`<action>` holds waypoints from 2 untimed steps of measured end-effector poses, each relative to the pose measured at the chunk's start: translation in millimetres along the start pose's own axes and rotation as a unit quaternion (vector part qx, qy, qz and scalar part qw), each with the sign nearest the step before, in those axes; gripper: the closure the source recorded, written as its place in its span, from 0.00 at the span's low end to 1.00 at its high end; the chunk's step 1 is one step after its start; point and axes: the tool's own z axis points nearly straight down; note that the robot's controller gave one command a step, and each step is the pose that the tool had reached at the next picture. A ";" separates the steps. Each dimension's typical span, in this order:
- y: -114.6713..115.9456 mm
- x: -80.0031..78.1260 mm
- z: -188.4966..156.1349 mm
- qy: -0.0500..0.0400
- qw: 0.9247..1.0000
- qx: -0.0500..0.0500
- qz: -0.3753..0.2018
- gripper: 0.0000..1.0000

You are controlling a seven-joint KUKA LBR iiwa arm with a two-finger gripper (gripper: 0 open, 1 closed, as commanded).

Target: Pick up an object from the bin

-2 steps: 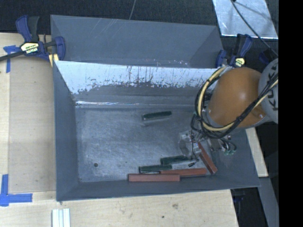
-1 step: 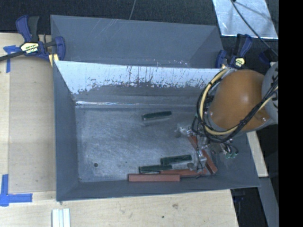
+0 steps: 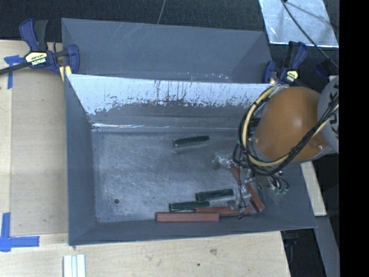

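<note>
My gripper hangs low at the right end of the bin's front wall, below the arm's orange dome. Just left of it lies a short dark green bar. A second dark green bar lies a little further left and nearer the front. Along the front wall lie several shorter reddish-brown sticks, partly overlapping, the rightmost at the gripper. Whether the gripper touches a stick or the bar I cannot tell.
A third dark green bar lies alone in the middle of the bin, towards the back. A small grey piece lies close by the arm's left side. The arm and its cables cover the bin's right side.
</note>
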 end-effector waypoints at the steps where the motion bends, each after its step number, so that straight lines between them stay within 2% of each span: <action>1: -12.0 -18.6 -72.2 -0.007 0.992 0.005 -0.126 0.00; 2: 31.6 -21.9 0.9 -0.003 0.988 0.001 -0.154 0.00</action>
